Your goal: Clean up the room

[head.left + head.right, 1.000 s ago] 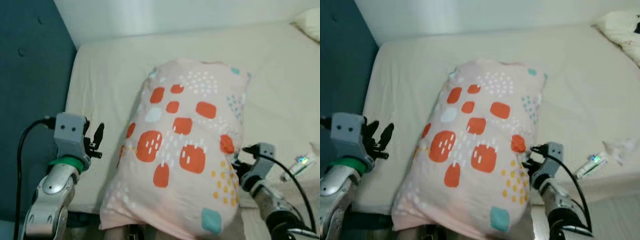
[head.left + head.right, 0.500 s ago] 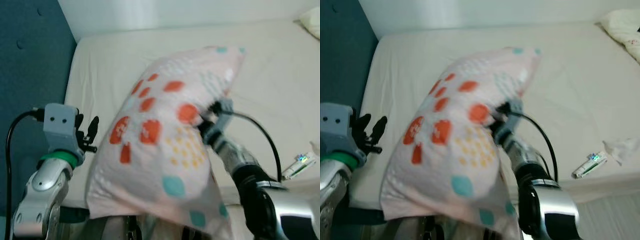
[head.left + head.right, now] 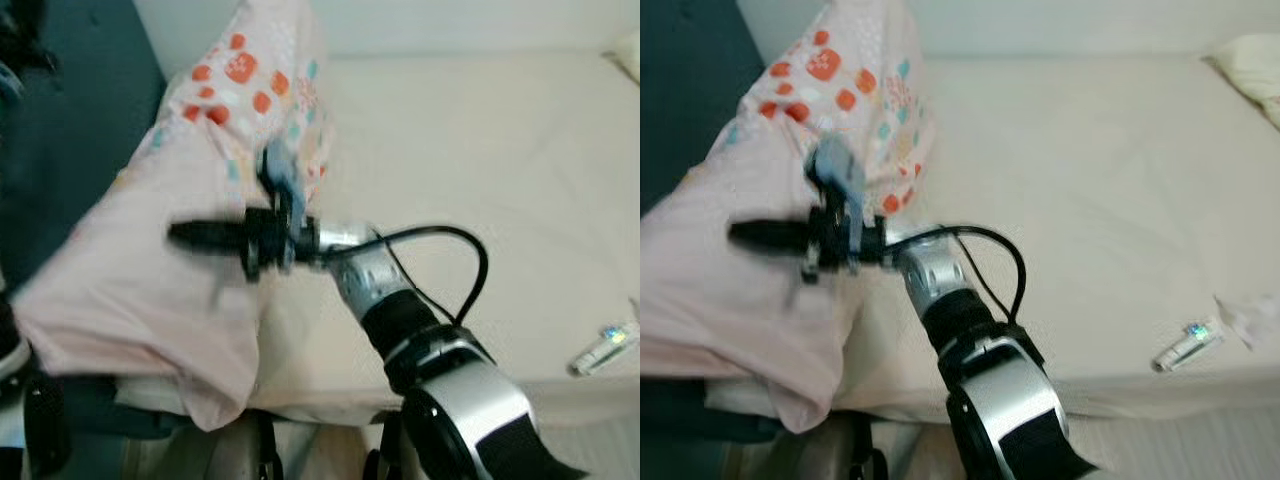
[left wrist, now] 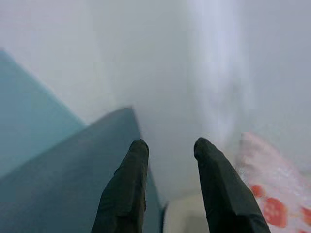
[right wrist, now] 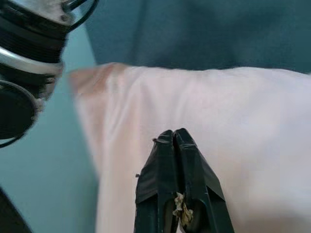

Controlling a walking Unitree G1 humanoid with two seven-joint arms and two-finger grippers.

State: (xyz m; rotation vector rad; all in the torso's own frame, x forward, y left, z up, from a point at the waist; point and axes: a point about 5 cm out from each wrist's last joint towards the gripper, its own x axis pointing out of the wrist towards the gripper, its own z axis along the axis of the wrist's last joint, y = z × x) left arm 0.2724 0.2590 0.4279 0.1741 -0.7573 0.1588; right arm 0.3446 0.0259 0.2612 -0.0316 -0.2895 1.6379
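Now the right claw (image 3: 185,236) is pressed shut against the pillow (image 3: 130,290).
Left claw (image 4: 167,150) open, empty; pillow swung from mid-bed (image 3: 480,190) to the bed's left edge.

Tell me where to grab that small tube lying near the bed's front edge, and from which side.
Grip the tube across its narrow middle, coming straight down from above. It lies flat and slantwise on the mattress near the front edge, so only its two long sides are free; turn the fingers crosswise to its length. The right gripper is nearer, though now over the pillow.
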